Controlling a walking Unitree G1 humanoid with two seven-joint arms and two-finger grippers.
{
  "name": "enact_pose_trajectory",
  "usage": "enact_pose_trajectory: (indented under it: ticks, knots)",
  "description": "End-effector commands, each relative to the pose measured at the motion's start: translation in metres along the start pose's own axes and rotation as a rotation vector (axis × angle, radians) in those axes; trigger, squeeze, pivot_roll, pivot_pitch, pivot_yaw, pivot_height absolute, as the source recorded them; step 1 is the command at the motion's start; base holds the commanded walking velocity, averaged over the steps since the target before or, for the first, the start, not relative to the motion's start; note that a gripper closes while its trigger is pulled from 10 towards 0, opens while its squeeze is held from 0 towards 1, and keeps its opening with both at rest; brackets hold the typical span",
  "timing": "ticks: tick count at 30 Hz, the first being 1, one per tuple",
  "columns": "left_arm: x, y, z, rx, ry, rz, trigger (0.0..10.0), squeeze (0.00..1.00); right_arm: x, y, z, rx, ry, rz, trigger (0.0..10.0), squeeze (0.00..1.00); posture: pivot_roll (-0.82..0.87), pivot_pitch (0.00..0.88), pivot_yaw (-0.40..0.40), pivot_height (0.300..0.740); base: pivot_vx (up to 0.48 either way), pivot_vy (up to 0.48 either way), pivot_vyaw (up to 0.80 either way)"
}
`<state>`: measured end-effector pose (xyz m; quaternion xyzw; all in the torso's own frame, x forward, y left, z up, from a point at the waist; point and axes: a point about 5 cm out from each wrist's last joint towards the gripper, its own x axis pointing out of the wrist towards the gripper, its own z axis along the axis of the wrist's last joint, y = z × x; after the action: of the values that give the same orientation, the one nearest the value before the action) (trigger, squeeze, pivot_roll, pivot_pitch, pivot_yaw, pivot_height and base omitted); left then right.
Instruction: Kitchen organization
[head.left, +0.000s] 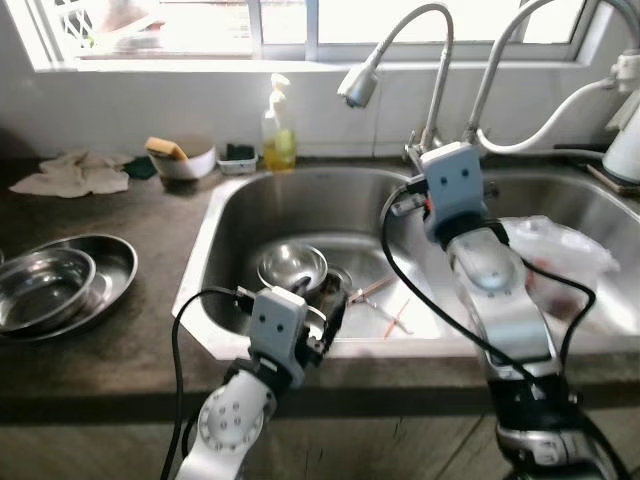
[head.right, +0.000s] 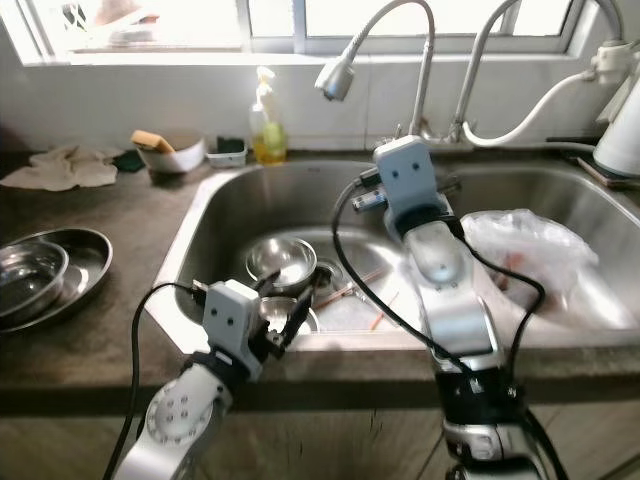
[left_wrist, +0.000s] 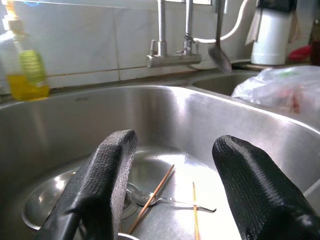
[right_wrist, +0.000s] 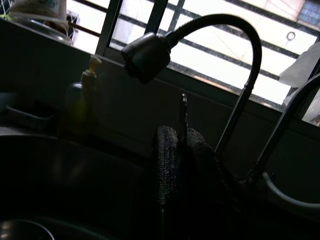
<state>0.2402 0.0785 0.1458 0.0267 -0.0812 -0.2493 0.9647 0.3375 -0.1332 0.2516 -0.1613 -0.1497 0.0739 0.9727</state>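
Two chopsticks (left_wrist: 152, 200) and a spoon (left_wrist: 170, 201) lie on the sink (head.left: 300, 190) floor by a steel bowl (head.left: 292, 266), near the front wall. The left gripper (left_wrist: 170, 200) hangs released just above them, inside the front edge. They look light, stiff and slick when wet, best pinched mid-length. The right gripper (right_wrist: 181, 150) is clenched on a spoon (left_wrist: 219, 52), handle upright, raised near the faucet (head.left: 400, 60) at the back edge
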Motion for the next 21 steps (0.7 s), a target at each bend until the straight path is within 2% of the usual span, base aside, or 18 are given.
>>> enact_pose_trajectory:
  ticks: [1, 8, 9, 11, 13, 15, 21]
  knots:
    - [-0.003, 0.003, 0.0, 0.01, 0.006, 0.015, 10.0, 0.0, 0.009, 0.007, 0.004, 0.034, 0.002, 0.051, 10.0, 0.0, 0.02, 0.0, -0.051, 0.74, 0.0, 0.0, 0.0]
    - [-0.004, 0.0, 0.0, 0.004, 0.008, 0.014, 10.0, 0.0, 0.022, 0.008, -0.016, 0.012, 0.116, 0.105, 10.0, 0.0, 0.02, 0.012, -0.057, 0.74, 0.0, 0.0, 0.0]
    - [-0.004, 0.0, 0.001, 0.004, 0.007, 0.017, 10.0, 0.0, 0.025, 0.009, -0.031, 0.004, 0.213, 0.123, 10.0, 0.0, 0.03, 0.021, -0.06, 0.74, 0.0, 0.0, 0.0]
    - [-0.006, -0.001, 0.002, 0.005, 0.007, 0.02, 10.0, 0.0, 0.026, 0.009, -0.046, -0.012, 0.308, 0.138, 10.0, 0.0, 0.03, 0.029, -0.065, 0.74, 0.0, 0.0, 0.0]
    - [-0.006, -0.001, 0.002, 0.006, 0.008, 0.02, 10.0, 0.0, 0.026, 0.008, -0.049, -0.021, 0.321, 0.14, 10.0, 0.0, 0.03, 0.029, -0.065, 0.74, 0.0, 0.0, 0.0]
    - [-0.008, -0.001, 0.002, 0.001, 0.012, 0.025, 10.0, 0.0, 0.024, 0.005, -0.066, -0.044, 0.412, 0.13, 10.0, 0.0, 0.04, 0.045, -0.068, 0.74, 0.0, 0.0, 0.0]
    - [-0.01, -0.003, 0.003, -0.005, 0.013, 0.031, 10.0, 0.0, 0.017, 0.005, -0.086, -0.044, 0.513, 0.149, 10.0, 0.0, 0.04, 0.055, -0.074, 0.74, 0.0, 0.0, 0.0]
